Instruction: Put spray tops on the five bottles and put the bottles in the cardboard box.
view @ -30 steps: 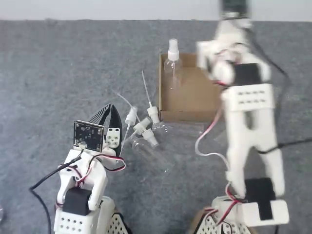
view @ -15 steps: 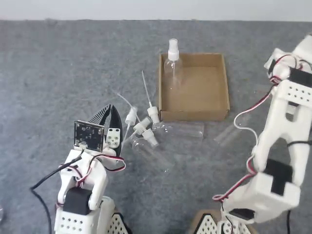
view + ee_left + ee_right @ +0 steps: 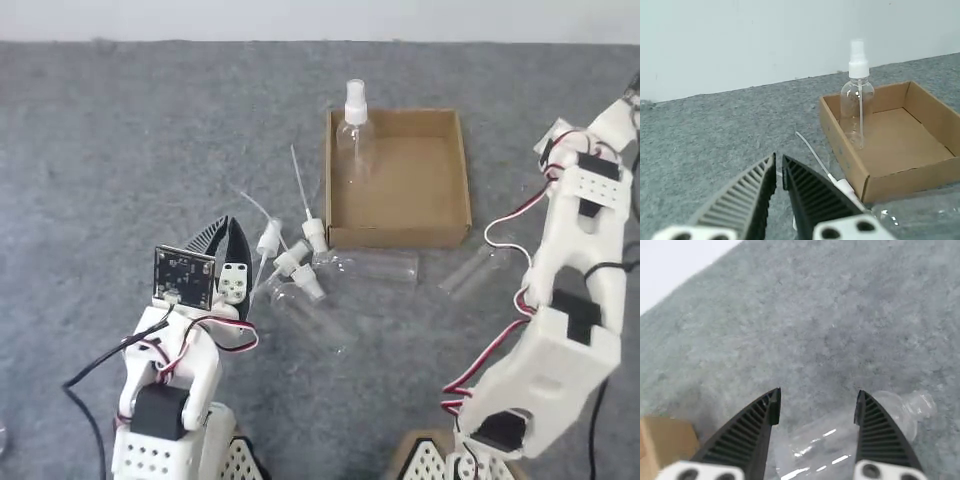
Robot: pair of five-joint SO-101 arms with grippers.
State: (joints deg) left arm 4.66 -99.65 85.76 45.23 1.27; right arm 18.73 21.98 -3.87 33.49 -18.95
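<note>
Swung clear of the cardboard box (image 3: 400, 238) within the last second, my right gripper (image 3: 818, 395) now hangs over grey carpet (image 3: 150, 130) — ribbed black fingers partly open above a clear plastic bottle (image 3: 830, 445) lying on its side. My left gripper (image 3: 779, 162) sits closed, fingers all but touching — near loose white spray tops (image 3: 290, 255). One capped bottle (image 3: 355, 135) stands upright in the box's corner.

Standing in the cardboard box's (image 3: 400, 238) far-left corner: capped bottle (image 3: 355, 135). Lying near-left of it: spray tops (image 3: 290, 255), bottles (image 3: 375, 266). Near-right: lone bottle (image 3: 475, 270).

Grey felt tabletop (image 3: 120, 140) — plain white wall (image 3: 740, 35) behind.
</note>
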